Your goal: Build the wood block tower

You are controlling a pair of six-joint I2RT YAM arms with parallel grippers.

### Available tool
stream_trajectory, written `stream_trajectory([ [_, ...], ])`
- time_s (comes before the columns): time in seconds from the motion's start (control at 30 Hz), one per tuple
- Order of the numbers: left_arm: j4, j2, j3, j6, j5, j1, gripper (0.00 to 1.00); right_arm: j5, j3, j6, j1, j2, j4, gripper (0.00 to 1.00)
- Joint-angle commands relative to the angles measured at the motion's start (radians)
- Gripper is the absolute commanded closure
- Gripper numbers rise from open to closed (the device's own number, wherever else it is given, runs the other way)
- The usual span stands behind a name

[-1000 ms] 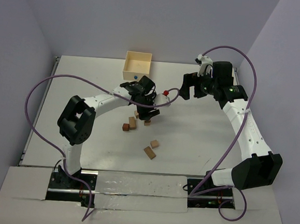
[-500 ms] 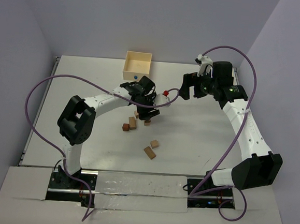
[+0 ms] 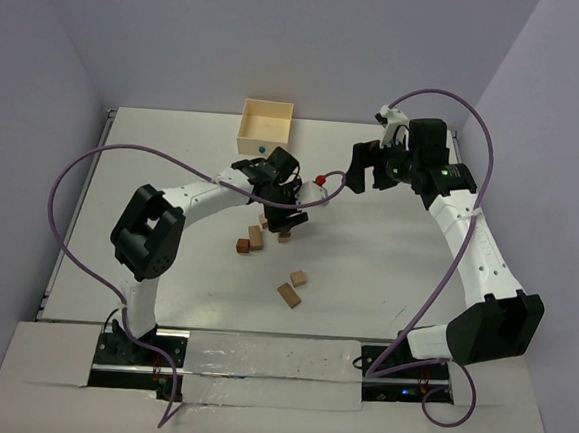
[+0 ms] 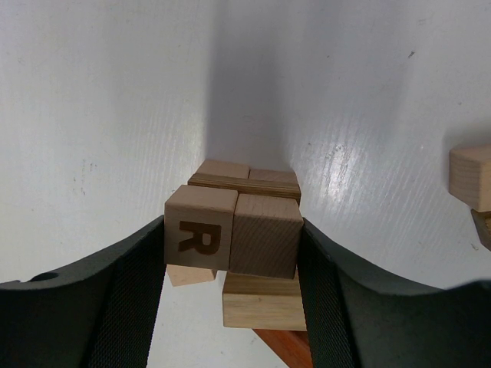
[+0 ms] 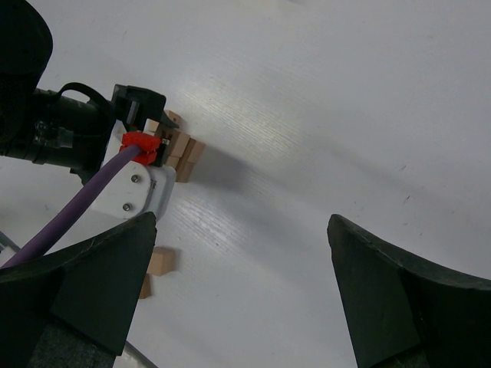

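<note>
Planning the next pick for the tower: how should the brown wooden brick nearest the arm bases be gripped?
Across its two long sides, from straight above. The brown wooden brick lies flat and skewed on the white table, so its narrow width likely suits the jaws, turned to match. A small tan wooden cube sits close beyond it; mind that.
</note>
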Motion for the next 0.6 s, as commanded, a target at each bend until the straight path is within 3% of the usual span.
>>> stream_trajectory([
  [0.0,0.026,-0.048,0.001,0.015,0.01,-0.008,0.27,-0.015,0.043,0.001,-0.008,-0.002,0.005,0.0],
  [0.1,0.024,-0.046,0.003,0.016,0.012,-0.008,0.21,-0.012,0.043,0.0,-0.008,-0.005,0.003,0.0],
  [0.17,0.023,-0.048,0.005,0.018,0.017,-0.008,0.02,-0.012,0.046,0.001,-0.007,-0.004,0.003,0.0],
  [0.57,-0.078,-0.178,0.124,0.004,0.053,-0.008,0.01,-0.027,0.05,-0.004,-0.008,-0.001,-0.003,0.0],
])
